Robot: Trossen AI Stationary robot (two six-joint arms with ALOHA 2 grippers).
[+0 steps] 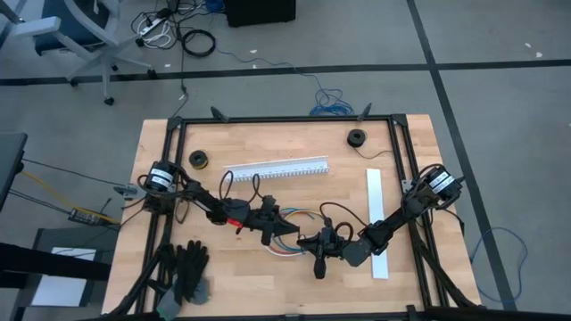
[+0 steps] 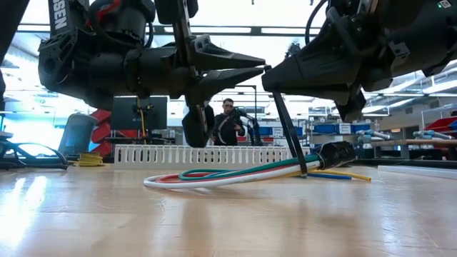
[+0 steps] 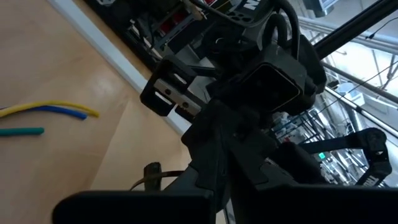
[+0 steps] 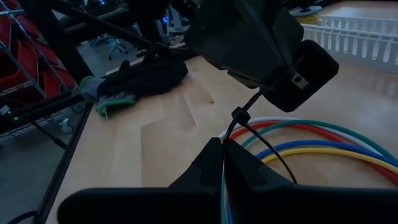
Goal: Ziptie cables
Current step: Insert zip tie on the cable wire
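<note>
The cables (image 1: pixel 290 239) are a loop of red, green, blue, yellow and white wires lying on the wooden table (image 1: pixel 268 276) between the two arms. In the low view the bundle's loop rests on the table and its right end is raised. A black zip tie (image 2: pixel 289 132) rises slanting from it, and its head (image 4: pixel 237 115) sits high above the wires, between the grippers' fingertips. My left gripper (image 1: pixel 287 229) comes from the table's left, and its fingers close to a point (image 2: pixel 264 68) above the bundle. My right gripper (image 4: pixel 223 146) comes from the right, shut, well above the wires. The free cable ends (image 3: pixel 56 112) lie on the wood. My left gripper has the zip tie's tail (image 4: pixel 260 98) running up from the head into its shut fingers, which lie nearly level and point toward the table's right. The strand is drawn straight, and the gripper's own body hides the exact place of hold. My right gripper is shut with its fingertips (image 4: pixel 214 155) meeting at the short black strand (image 4: pixel 229 132) just below the tie's head, slanting down from the table's right. The wires pass beneath the fingers and stay partly on the table. It does not touch the wires.
A long white slotted channel (image 1: pixel 277 168) lies beyond the cables. A white strip (image 1: pixel 376 223) lies under the right arm. Black gloves (image 1: pixel 186 272) sit at the near left corner, and two black rolls (image 1: pixel 198 160) (image 1: pixel 357 137) sit far back. A person (image 2: pixel 230 121) stands in the room behind.
</note>
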